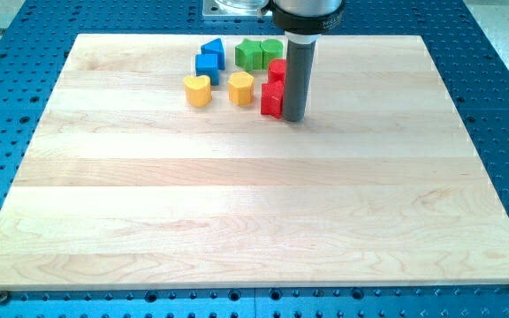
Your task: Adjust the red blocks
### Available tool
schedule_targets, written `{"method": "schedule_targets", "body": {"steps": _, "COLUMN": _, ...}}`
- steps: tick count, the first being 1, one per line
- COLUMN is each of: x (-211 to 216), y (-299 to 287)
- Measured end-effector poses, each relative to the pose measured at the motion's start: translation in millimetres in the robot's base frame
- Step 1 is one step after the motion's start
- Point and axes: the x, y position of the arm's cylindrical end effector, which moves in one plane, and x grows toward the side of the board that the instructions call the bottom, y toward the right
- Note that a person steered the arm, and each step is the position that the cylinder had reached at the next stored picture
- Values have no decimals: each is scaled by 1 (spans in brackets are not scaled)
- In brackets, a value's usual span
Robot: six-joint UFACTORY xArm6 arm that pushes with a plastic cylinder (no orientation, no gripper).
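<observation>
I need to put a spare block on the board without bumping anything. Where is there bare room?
The wooden board is bare below the block cluster, and at both sides. It is crowded near the view's top: blue blocks, green blocks, yellow blocks and, and red blocks with my tip right beside them.

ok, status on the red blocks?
My tip against the right side of two red blocks, one behind the other. Green blocks close behind them. No claw fitted.

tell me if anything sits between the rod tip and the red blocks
Nothing visible does. My tip sits right against the view's right side of the red blocks, with no other block between them. The green blocks lie just above them.
</observation>
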Motion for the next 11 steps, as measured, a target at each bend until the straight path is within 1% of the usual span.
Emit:
{"method": "schedule_targets", "body": {"steps": 1, "x": 27, "y": -10}}
{"method": "schedule_targets", "body": {"steps": 3, "x": -12, "y": -15}}
{"method": "schedule_targets", "body": {"steps": 5, "x": -9, "y": -6}}
{"method": "schedule_targets", "body": {"steps": 6, "x": -46, "y": 41}}
{"method": "schedule_targets", "body": {"steps": 7, "x": -62, "y": 27}}
{"method": "schedule_targets", "body": {"steps": 9, "x": -72, "y": 9}}
{"method": "schedule_targets", "body": {"steps": 10, "x": -80, "y": 14}}
{"method": "schedule_targets", "body": {"steps": 11, "x": -83, "y": 36}}
